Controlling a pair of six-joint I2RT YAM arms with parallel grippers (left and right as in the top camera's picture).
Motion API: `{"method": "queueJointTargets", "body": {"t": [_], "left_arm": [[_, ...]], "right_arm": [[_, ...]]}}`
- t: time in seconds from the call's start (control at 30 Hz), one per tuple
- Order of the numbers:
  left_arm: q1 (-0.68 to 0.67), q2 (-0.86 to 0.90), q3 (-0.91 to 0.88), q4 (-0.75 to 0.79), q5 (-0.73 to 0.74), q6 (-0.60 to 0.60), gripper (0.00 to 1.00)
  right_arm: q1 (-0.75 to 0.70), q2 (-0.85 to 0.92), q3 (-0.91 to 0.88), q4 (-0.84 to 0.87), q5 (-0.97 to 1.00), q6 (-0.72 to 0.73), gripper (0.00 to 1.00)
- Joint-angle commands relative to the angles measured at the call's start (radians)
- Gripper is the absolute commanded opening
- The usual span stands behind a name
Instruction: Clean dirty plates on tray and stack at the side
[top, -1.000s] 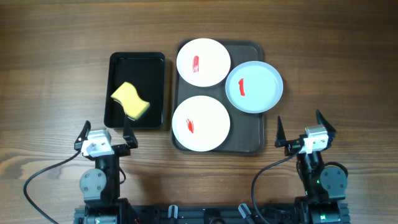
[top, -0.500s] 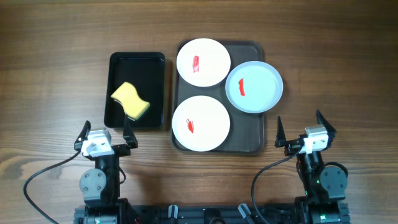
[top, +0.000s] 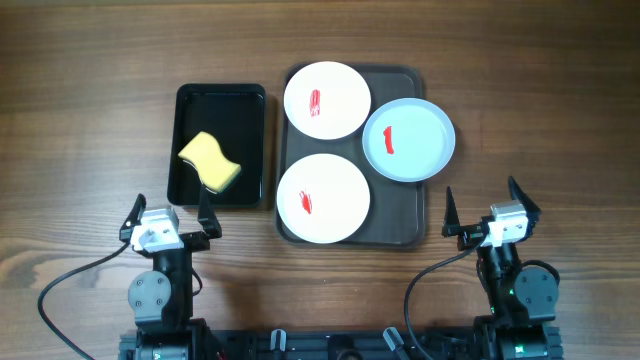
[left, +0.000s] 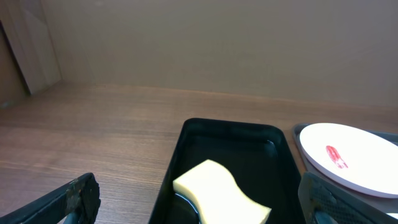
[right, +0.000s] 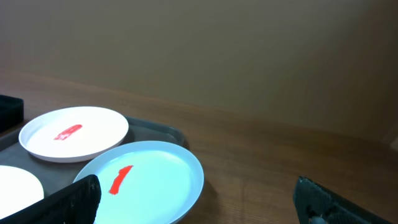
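On the dark grey-brown tray (top: 405, 215) lie three plates, each with a red smear: a white one (top: 326, 100) at the back, a white one (top: 323, 199) at the front, and a pale blue one (top: 408, 139) overlapping the tray's right rim. The blue plate (right: 140, 183) and the back white plate (right: 74, 132) also show in the right wrist view. My left gripper (top: 169, 215) stands open near the table's front edge, below a black tub. My right gripper (top: 483, 208) stands open to the right of the tray's front corner. Neither holds anything.
A glossy black tub (top: 220, 98) left of the tray holds a yellow sponge (top: 210, 162); the same sponge (left: 221, 194) lies between my left fingers' line of sight. Bare wooden table (top: 90, 120) spreads on both sides. Cables trail from both arm bases at the front edge.
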Motion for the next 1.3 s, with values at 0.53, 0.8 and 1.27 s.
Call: {"method": "queueJointTargets", "body": {"t": [0.53,0.8,1.27], "left_arm": [[0.0,0.002,0.0,-0.003,-0.024,-0.003,1.0],[0.0,0.002,0.0,-0.003,-0.024,-0.003,1.0],[-0.002,0.002,0.0,0.165,0.516,-0.003,1.0]], "right_arm": [[0.005,0.006,-0.001,0.005,-0.012,-0.018,1.0],[0.005,0.006,-0.001,0.009,-0.012,-0.021,1.0],[0.005,0.006,0.014,0.164,-0.592,0.148,1.0]]}}
